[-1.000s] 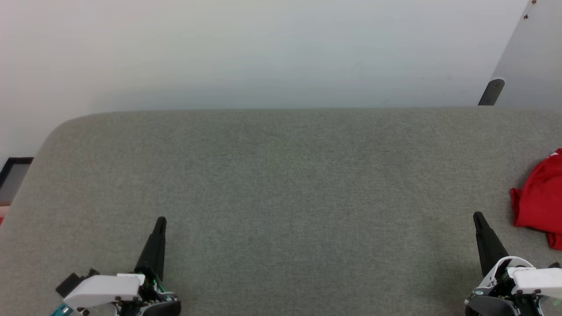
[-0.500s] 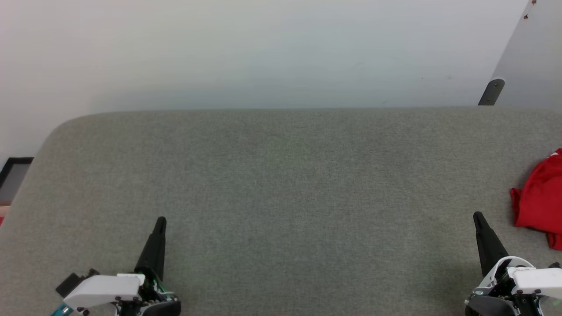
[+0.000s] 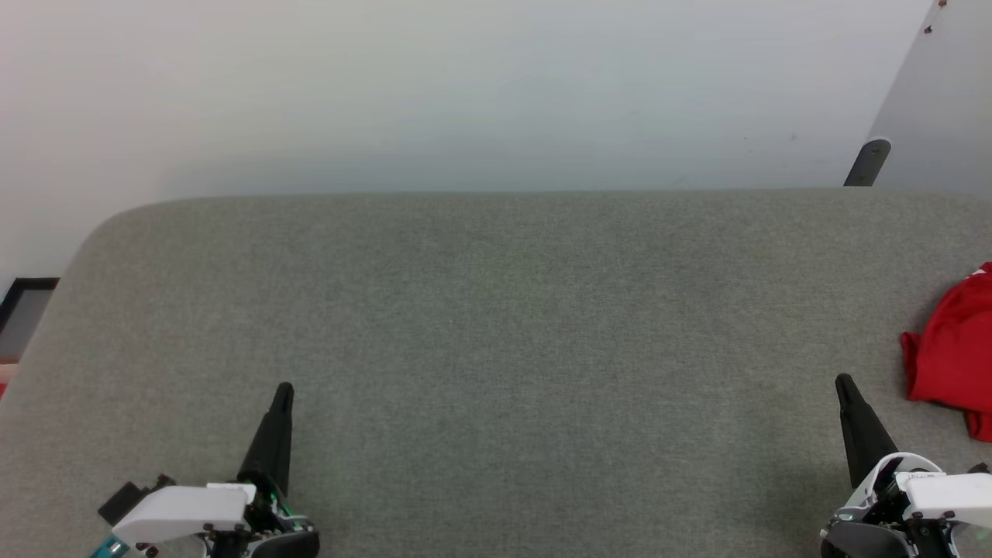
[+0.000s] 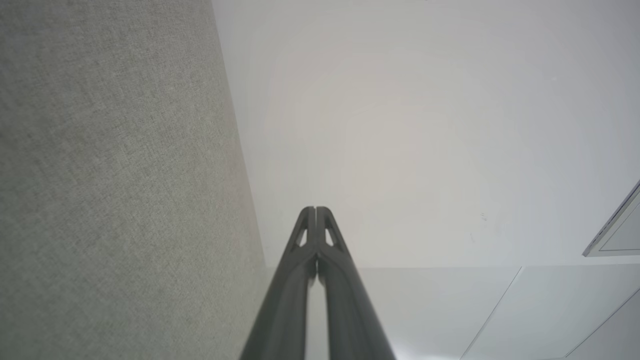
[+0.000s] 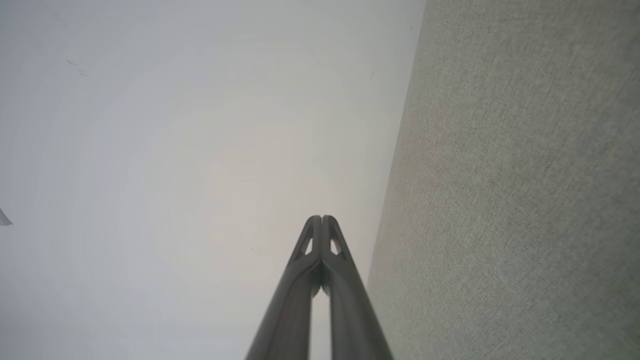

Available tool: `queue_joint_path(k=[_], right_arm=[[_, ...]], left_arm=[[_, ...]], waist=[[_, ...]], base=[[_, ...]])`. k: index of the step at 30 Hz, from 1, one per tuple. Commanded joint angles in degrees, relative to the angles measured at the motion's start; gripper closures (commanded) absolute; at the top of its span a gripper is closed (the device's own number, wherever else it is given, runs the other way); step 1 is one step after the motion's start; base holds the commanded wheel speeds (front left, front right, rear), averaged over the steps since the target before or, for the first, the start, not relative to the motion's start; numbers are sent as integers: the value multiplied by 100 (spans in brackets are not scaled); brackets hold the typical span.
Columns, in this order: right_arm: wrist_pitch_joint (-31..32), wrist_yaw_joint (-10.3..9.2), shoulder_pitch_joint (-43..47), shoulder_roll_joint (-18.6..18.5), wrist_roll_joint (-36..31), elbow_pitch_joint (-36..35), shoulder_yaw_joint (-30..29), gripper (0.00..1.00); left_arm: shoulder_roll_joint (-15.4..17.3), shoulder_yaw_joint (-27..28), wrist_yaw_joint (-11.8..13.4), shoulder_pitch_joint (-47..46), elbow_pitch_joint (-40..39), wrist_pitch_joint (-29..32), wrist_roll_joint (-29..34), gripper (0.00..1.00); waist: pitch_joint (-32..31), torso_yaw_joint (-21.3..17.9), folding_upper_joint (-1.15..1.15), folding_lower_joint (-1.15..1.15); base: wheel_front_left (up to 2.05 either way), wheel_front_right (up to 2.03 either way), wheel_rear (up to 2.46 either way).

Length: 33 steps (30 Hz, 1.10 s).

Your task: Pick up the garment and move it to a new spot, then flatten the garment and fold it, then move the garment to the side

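Nothing shifting since earlier frame; left gripper [image 3: 283,390], right gripper [image 3: 843,381] idling closed, empty. Garment [image 3: 949,356] slumping at right edge of grey fabric surface [image 3: 496,310]: soft, light; likely best pinching bunched fold.

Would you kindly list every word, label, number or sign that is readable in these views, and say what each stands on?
None can be read: the garment, the grey padded surface, the white wall and the left gripper bear no lettering that shows, and the small print on the right gripper is too blurry to read.

Bright red garment [image 3: 952,353], plain grey woven tabletop [image 3: 496,325], black-fingered white left gripper [image 3: 284,390], white wall [image 3: 434,93].
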Motion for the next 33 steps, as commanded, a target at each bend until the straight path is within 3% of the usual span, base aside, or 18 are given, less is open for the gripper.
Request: queue_joint_path(k=[1,33], right_arm=[[5,2,-16,22,30,0,2,100],[4,2,-16,22,30,0,3,100]], left_arm=[[1,9,-31,-56,3,18,-20,100],[1,10,-31,-56,3,17,-19,100]], waist=[[0,0,0,0],[0,0,0,0]], base=[[0,0,0],[0,0,0]])
